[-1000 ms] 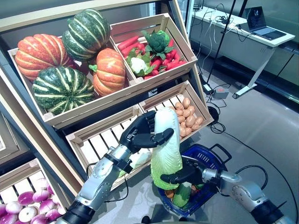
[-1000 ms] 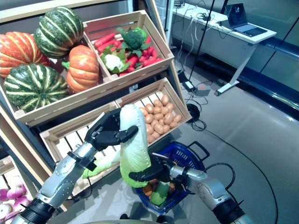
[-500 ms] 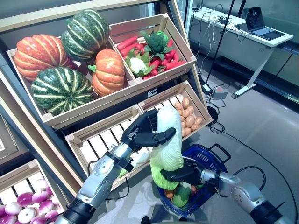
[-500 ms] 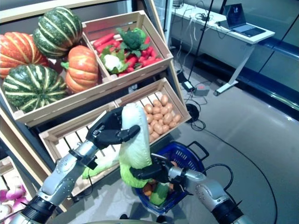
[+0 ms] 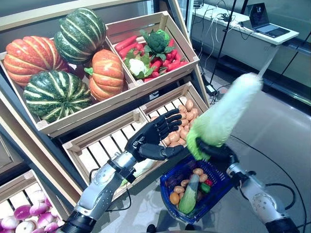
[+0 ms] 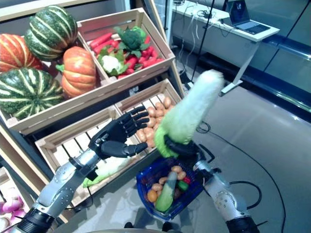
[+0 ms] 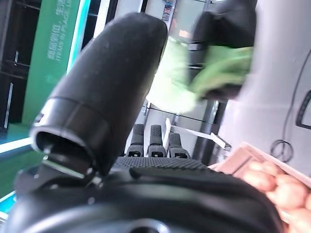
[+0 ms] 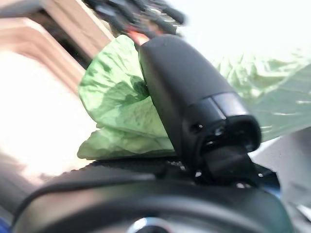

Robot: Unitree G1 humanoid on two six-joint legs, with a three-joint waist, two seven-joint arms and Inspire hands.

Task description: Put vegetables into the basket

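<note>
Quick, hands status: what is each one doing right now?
Left hand: open, fingers spread, holding nothing, in front of the lower crate.
Right hand: shut on the napa cabbage, above the blue basket.

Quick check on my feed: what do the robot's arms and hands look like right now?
Both arms are silver-grey metal segments with dark joints. Each ends in a black robot hand: the left robot hand with ribbed, jointed fingers, the right robot hand equally dark, with a smooth, rounded black thumb.

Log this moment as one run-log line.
phase: handover done | left hand: open, empty, by potato crate | right hand: gripping napa cabbage leafy end, above blue basket
</note>
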